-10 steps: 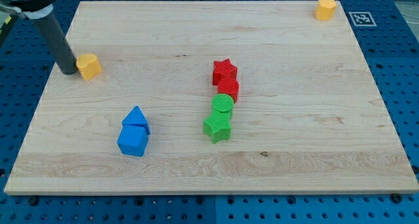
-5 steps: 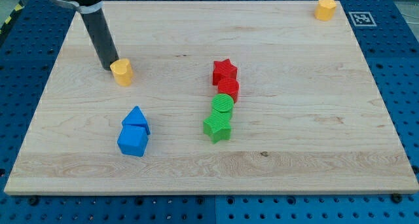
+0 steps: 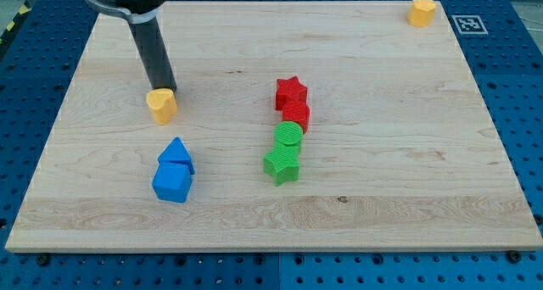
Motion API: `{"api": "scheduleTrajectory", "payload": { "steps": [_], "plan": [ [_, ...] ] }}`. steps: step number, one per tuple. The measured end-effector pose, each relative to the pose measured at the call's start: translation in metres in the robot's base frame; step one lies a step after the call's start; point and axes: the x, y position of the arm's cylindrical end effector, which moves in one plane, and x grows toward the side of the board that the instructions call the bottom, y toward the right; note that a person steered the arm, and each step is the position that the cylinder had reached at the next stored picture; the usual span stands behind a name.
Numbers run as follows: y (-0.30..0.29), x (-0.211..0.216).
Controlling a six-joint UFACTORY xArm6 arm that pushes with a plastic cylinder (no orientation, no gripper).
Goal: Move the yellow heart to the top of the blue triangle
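Note:
The yellow heart point(image 3: 161, 105) lies on the wooden board's left half. My tip point(image 3: 164, 88) touches its upper edge, with the dark rod rising toward the view's top left. The blue triangle point(image 3: 176, 153) lies below the heart, slightly to the right, with a gap of bare board between them. A blue cube point(image 3: 172, 181) sits right against the triangle's lower side.
A red star point(image 3: 290, 92) and a red block point(image 3: 296, 114) stand in a column with a green round block point(image 3: 288, 136) and a green star point(image 3: 282, 164) at the board's middle. A second yellow block point(image 3: 421, 11) sits at the top right corner.
My tip has pushed the yellow heart from near the left edge to the right and down, closer to the blue triangle. The other blocks have not moved.

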Motion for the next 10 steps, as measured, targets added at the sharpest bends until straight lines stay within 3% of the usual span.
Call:
{"api": "scheduleTrajectory", "payload": {
  "steps": [2, 5, 8, 10],
  "plan": [
    [-0.035, 0.002],
    [-0.005, 0.042],
    [0.017, 0.044],
    [-0.001, -0.012]
  ]
}}
